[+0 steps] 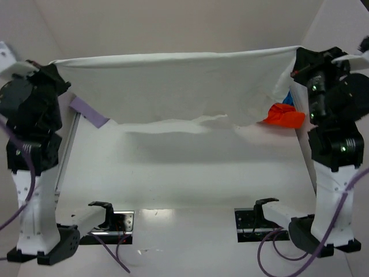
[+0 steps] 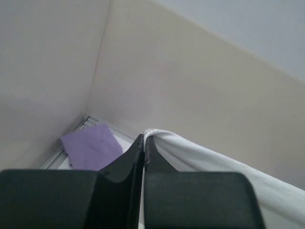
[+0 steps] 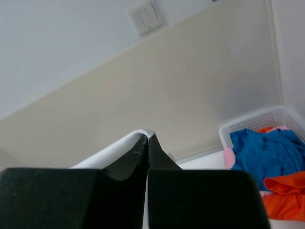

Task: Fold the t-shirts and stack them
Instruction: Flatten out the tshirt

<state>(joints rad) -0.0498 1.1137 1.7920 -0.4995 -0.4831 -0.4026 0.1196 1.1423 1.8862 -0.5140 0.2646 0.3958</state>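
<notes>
The off-white t-shirt hangs stretched in the air between both arms, its lower edge just above the table. My left gripper is shut on its left corner, seen in the left wrist view with cloth running off right. My right gripper is shut on its right corner, seen in the right wrist view with cloth running off left. A folded lavender t-shirt lies flat at the back left, also in the left wrist view.
A white mesh basket at the back right holds a blue shirt, an orange-red shirt and a bit of pale pink. White enclosure walls stand on three sides. Two black mounts sit at the near edge.
</notes>
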